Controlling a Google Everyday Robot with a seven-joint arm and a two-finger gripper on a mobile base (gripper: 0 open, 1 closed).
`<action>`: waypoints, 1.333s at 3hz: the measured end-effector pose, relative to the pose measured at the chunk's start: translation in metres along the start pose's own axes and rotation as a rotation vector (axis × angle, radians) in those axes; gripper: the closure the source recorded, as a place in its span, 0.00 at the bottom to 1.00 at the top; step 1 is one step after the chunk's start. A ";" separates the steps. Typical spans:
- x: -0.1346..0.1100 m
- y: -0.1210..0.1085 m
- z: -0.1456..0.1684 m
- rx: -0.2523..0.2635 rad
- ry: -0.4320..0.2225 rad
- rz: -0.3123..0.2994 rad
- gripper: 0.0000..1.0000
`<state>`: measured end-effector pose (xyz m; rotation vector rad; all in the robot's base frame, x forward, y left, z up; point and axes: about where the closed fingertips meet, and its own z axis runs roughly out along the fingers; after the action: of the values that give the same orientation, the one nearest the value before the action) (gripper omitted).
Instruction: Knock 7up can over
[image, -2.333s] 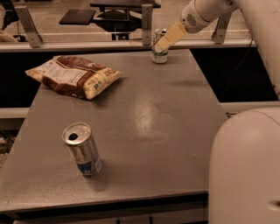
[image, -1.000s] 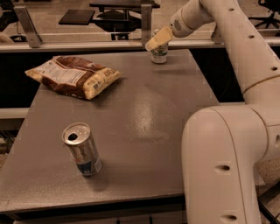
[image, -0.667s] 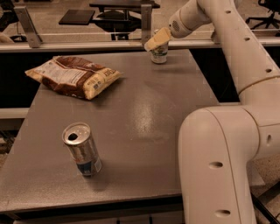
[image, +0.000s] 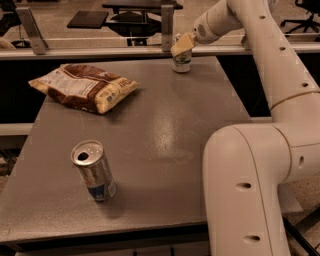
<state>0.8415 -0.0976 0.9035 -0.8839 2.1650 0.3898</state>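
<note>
The 7up can (image: 182, 62), white and green, stands upright at the far edge of the grey table (image: 150, 130), right of centre. My gripper (image: 181, 46) reaches in from the upper right and sits at the can's top, covering its rim. The white arm runs down the right side of the camera view.
A chip bag (image: 83, 87) lies at the far left of the table. A silver-and-blue can (image: 94, 170) stands upright near the front left. A rail with metal posts (image: 167, 21) runs behind the table's far edge.
The gripper has moved from the can's right side to over its top and has stayed there. The can still stands upright in the same spot.
</note>
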 end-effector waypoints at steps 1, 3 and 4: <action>-0.004 0.001 -0.006 -0.019 -0.036 -0.001 0.68; -0.003 0.033 -0.063 -0.085 0.044 -0.188 1.00; 0.011 0.056 -0.074 -0.133 0.172 -0.329 1.00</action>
<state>0.7581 -0.1011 0.9449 -1.3682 2.1124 0.3036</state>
